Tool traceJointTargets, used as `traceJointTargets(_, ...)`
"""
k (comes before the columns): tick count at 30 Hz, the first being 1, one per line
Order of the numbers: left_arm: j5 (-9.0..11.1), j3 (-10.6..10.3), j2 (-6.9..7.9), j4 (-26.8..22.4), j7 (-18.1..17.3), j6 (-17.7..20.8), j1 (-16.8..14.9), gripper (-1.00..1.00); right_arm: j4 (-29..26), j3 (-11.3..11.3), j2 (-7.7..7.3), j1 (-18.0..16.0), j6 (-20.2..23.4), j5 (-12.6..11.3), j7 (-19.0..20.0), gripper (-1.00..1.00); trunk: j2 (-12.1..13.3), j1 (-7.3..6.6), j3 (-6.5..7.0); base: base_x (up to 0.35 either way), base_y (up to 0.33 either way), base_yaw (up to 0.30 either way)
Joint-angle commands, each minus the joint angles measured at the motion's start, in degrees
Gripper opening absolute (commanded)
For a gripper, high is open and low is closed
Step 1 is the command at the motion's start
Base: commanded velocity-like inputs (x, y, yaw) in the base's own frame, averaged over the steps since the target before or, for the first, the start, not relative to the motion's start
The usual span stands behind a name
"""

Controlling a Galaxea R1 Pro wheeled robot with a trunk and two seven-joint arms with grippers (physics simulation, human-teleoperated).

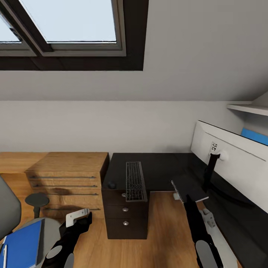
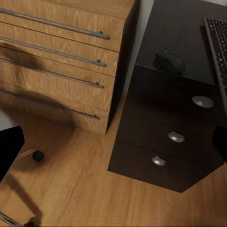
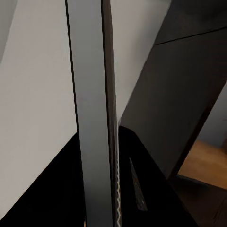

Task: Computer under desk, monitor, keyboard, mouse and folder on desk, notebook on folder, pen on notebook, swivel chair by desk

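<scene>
My right gripper (image 1: 186,197) is shut on the dark grey notebook (image 1: 189,186), holding it just above the black desk (image 1: 163,167) in front of the monitor's stand. The right wrist view looks along the notebook's edge (image 3: 92,118). The monitor (image 1: 234,163) stands on the desk at the right with its pale back towards me. On the desk's left part lie the keyboard (image 1: 134,181) and the mouse (image 1: 111,184) (image 2: 169,61). The swivel chair (image 1: 9,210) at the lower left carries the blue folder (image 1: 22,245) and the white pen (image 1: 4,255). My left gripper (image 1: 78,217) hangs over the floor beside the chair.
A light wooden dresser (image 1: 67,175) (image 2: 61,61) stands against the desk's left side. The black drawer unit (image 1: 124,216) (image 2: 175,137) sits under the keyboard. A chair armrest (image 2: 9,151) and castor (image 2: 38,155) are close by. A white shelf (image 1: 247,108) hangs at the upper right.
</scene>
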Motion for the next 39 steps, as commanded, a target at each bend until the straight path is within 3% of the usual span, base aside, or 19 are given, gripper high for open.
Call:
traceJointTargets(1,0.6,0.0,0.00,-0.1,0.3,0.2,0.0,1.00,0.0,-0.2,-0.08,0.0,0.0,-2.3,0.1,-1.00,0.4,-0.19,0.11,0.267,0.000,0.000)
traceJointTargets(4,0.6,0.0,0.02,-0.1,0.3,0.2,0.0,1.00,0.0,-0.4,-0.55,0.0,0.2,-5.2,0.1,-1.00,1.6,-0.85,0.65,0.267,0.000,0.000)
traceJointTargets(5,0.7,0.0,0.02,-0.1,0.3,0.2,0.0,1.00,0.2,-0.5,-1.46,0.0,0.7,-8.9,0.1,-1.00,1.6,-0.85,0.65,0.268,0.000,0.000)
traceJointTargets(9,0.7,0.0,0.03,-0.1,0.3,0.2,0.0,1.00,2.0,-0.5,-2.89,0.0,3.0,-15.6,0.0,-1.00,1.6,-0.85,0.65,0.275,0.000,0.000)
traceJointTargets(10,0.7,0.0,0.03,-0.1,0.3,0.2,0.0,1.00,2.7,-0.5,-3.23,0.0,4.6,-18.2,0.1,-1.00,1.6,-0.85,0.65,0.289,0.006,0.000)
traceJointTargets(16,0.7,0.0,0.03,-0.2,0.3,0.3,0.0,1.00,4.7,-0.5,-3.78,0.0,12.0,-26.6,0.3,-1.00,1.6,-0.85,0.65,0.296,0.076,0.000)
traceJointTargets(25,0.7,0.0,-0.02,-0.3,0.3,0.5,0.0,1.00,6.9,-0.4,-3.71,-0.1,12.1,-27.2,0.6,-1.00,1.6,-0.85,0.65,0.142,0.097,0.000)
traceJointTargets(39,0.7,-0.3,-0.26,-2.1,0.5,0.8,0.0,1.00,8.4,-0.3,-3.87,-0.3,5.1,-25.5,1.5,-1.00,1.2,-0.63,0.47,0.094,0.003,0.000)
